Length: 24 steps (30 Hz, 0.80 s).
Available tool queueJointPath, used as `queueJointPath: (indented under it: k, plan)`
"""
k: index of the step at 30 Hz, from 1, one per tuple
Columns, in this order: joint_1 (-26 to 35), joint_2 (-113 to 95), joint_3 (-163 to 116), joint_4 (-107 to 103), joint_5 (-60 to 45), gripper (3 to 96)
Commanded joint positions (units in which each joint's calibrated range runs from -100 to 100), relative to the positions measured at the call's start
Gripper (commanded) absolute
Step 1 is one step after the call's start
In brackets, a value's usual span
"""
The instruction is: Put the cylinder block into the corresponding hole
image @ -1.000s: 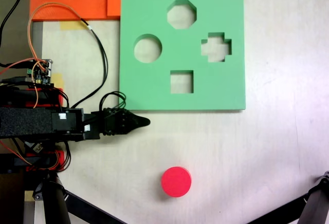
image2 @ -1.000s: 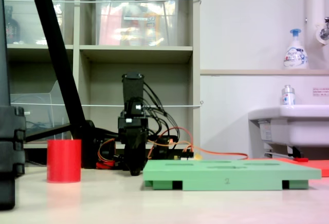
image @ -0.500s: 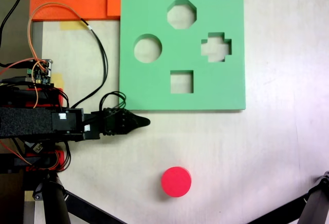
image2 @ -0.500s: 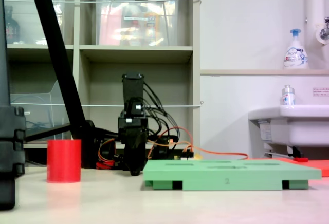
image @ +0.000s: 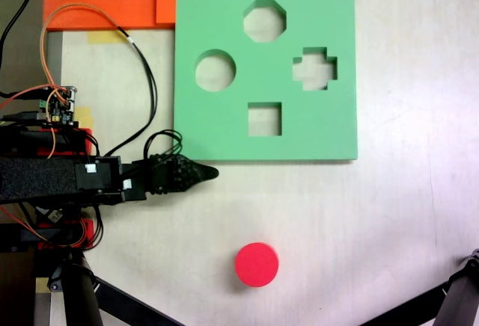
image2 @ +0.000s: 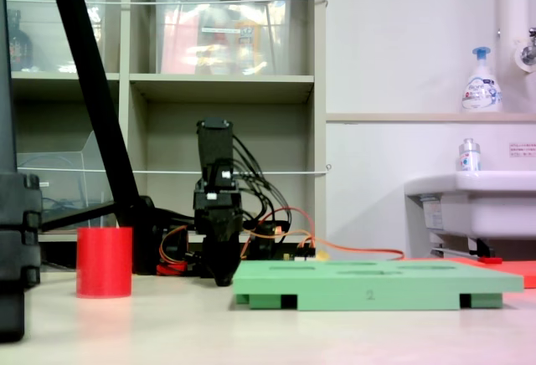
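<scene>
Below the board in the first exterior view, the gripper is creeping slightly up toward its lower edge, tip narrowed to a point, fingers seemingly clenched on nothing. That small stir suggests the reach is only beginning. The block is sitting well below the board, a red-pink disc, untouched; the hole is standing empty

Beside the board in the second exterior view, the gripper is hanging tip-down, while the block is standing upright left of it
</scene>
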Motion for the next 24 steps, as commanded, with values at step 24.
queueJointPath:
  k: [24]
  plan:
    - [-11.92, -0.55, 6.73, 37.42, 49.87, 46.2]
